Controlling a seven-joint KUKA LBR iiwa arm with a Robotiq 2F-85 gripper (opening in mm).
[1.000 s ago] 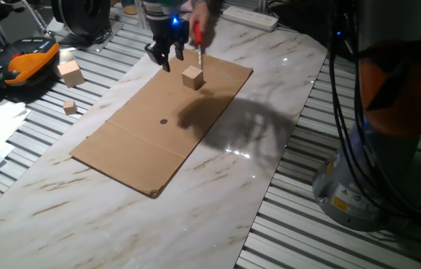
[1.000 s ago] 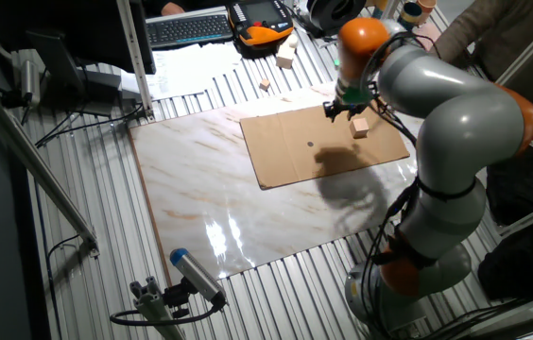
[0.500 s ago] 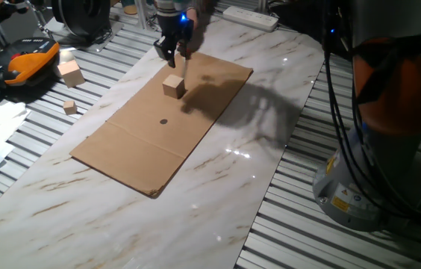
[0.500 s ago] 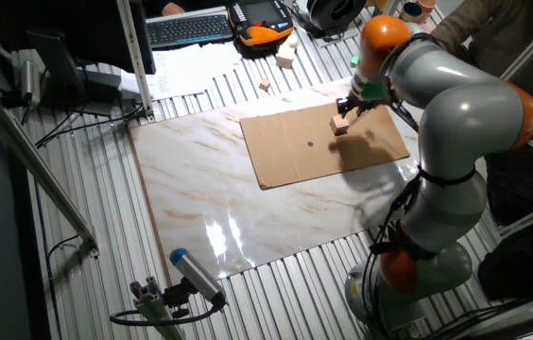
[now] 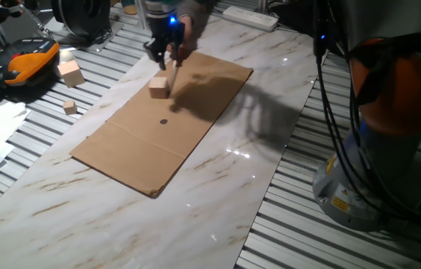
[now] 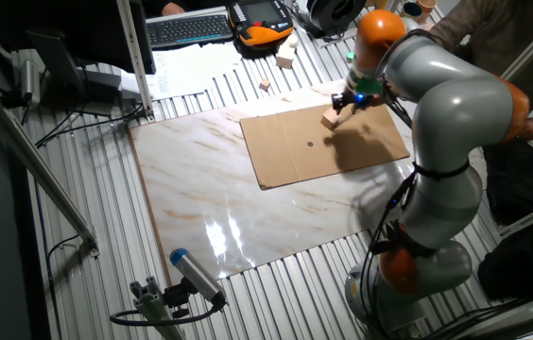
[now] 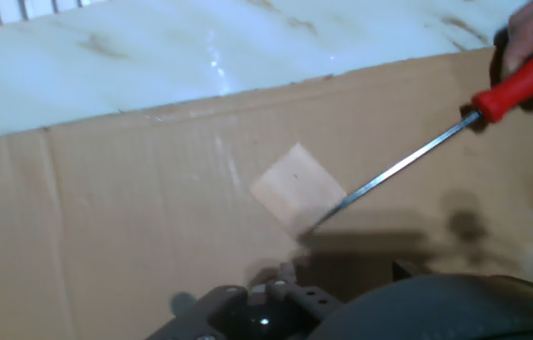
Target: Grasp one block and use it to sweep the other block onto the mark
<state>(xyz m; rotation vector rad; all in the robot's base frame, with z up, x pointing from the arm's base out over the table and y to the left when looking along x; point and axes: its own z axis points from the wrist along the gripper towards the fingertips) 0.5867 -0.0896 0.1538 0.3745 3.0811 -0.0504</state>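
Since a second ago the wooden block point(image 5: 159, 87) has slid down and left across the cardboard sheet point(image 5: 136, 157), from the upper centre of one fixed view toward the middle left, while the gripper point(image 5: 163, 54) has hardly moved in that view.

In that view the block now sits below and slightly left of the gripper, on the cardboard's upper part. The mark point(image 5: 163, 122) lies lower in the frame, almost straight beneath the block with bare cardboard between them, so the line gripper–block–mark runs nearly top to bottom of the picture. In my judgement, the coming push should go straight down-frame, and the contact must stay behind the block on its upper side.

From the other fixed view the block point(image 6: 330, 116) lies at the upper right of the cardboard and the mark point(image 6: 310, 144) down and left of it.

The hand view shows the block point(image 7: 297, 188) at frame centre, turned corner-on, with the tip of a red-handled screwdriver point(image 7: 437, 137) touching its lower right side; a hand point(image 7: 531, 38) at the upper right edge holds the handle. The gripper's fingers are seen apart in the first fixed view, so the jaws are part open, and they hold no second block.
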